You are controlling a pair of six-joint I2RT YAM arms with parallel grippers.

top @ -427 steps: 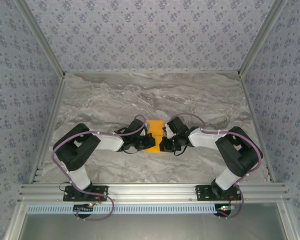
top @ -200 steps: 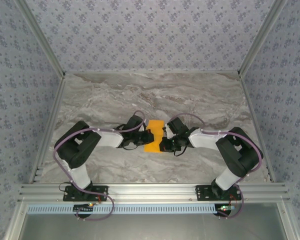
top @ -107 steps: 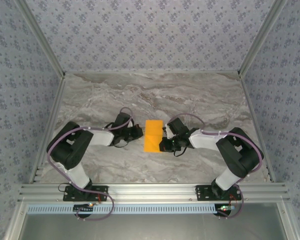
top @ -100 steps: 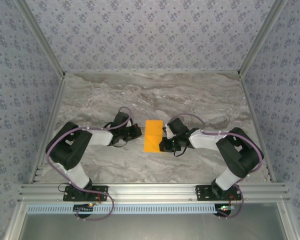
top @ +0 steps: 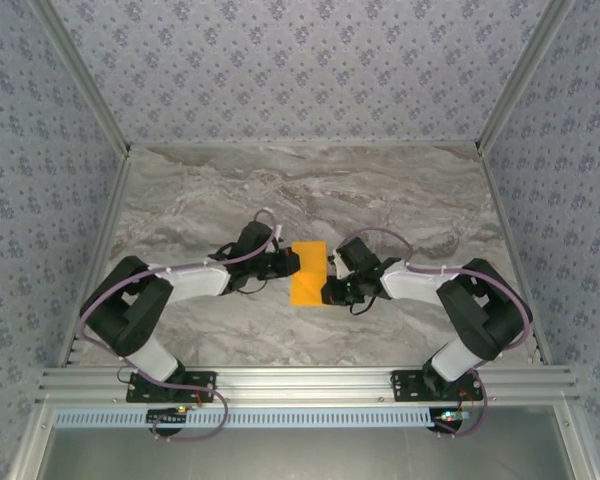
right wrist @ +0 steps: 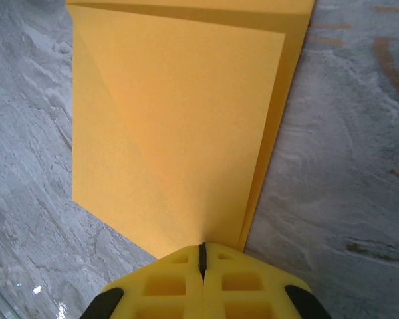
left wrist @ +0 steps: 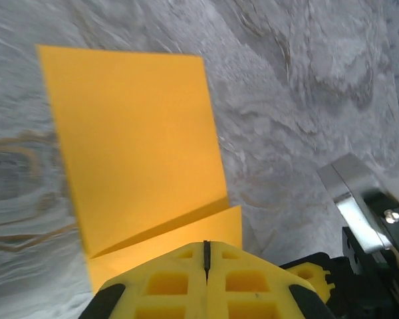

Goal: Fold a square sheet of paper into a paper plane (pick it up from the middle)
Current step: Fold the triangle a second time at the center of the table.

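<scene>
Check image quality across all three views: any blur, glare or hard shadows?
Top external: even light, no glare, orange paper sharp. Left wrist: paper's left edge smeared, slightly soft. Right wrist: crisp, one small glint on the table.

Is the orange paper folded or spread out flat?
Folded. The square sheet of paper looks like a narrow rectangle from above, and up close one layer lies over another.
</scene>
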